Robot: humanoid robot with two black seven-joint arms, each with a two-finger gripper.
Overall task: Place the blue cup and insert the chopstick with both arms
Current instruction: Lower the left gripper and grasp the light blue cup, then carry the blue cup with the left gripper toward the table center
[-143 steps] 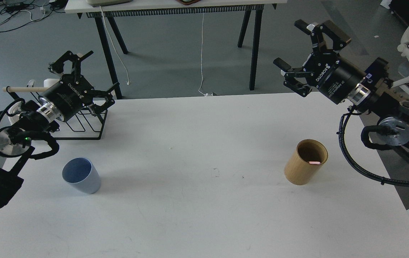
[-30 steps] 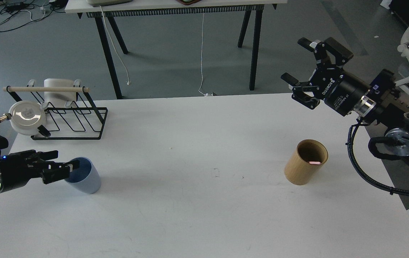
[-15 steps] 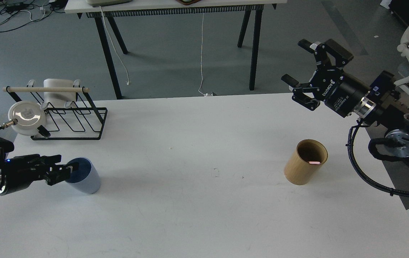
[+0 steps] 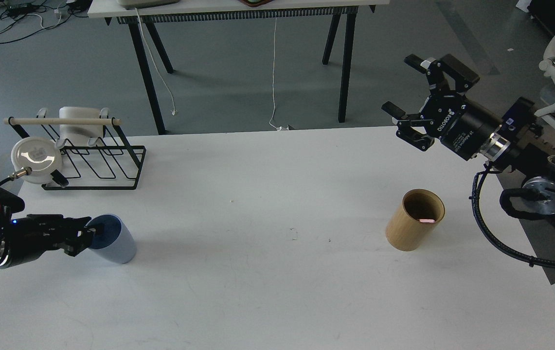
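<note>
The blue cup is on the white table at the front left, standing upright with its mouth facing up. My left gripper comes in low from the left, and its fingers look closed on the cup's near rim. A pink chopstick end shows inside the tan wooden cylinder at the right; the rest of the stick is hidden. My right gripper hangs open and empty above the table's far right edge, up and behind the cylinder.
A black wire rack with a pale wooden rod, a white cup and a round white dish stands at the back left. A second table's black legs stand beyond the far edge.
</note>
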